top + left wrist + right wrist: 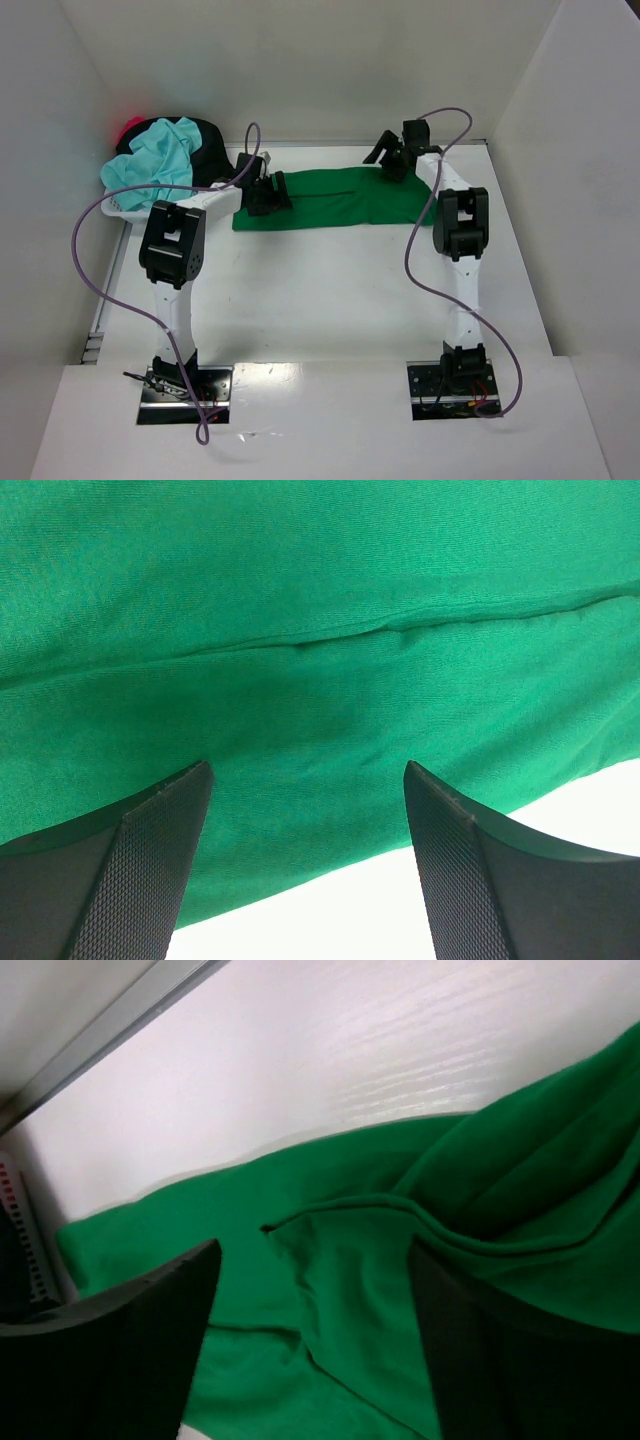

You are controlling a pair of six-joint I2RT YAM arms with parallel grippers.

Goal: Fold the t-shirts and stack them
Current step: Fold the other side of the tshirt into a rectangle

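From above, the green shirt lies spread flat as a wide band across the far part of the white table, roughly midway between the two arms. The left claw sits over the shirt's left end and the right claw over its far right corner; from up here I can make out that the right one's fingers stand open. Off at the far left a heap of other shirts sits in a small white basket: a turquoise shirt draped on top, a black shirt behind it, and a bit of red shirt poking out at the far left corner. In the left wrist view, the left claw has its two dark fingers set wide apart with nothing between them, and the green cloth fills almost the whole picture beneath, with one long crease across it and a wedge of bare table at the lower right. In the right wrist view, the right claw is likewise spread, its fingers clear of the cloth, and below it the green shirt lies rumpled, one layer lapped over another, its edge against the bare tabletop.
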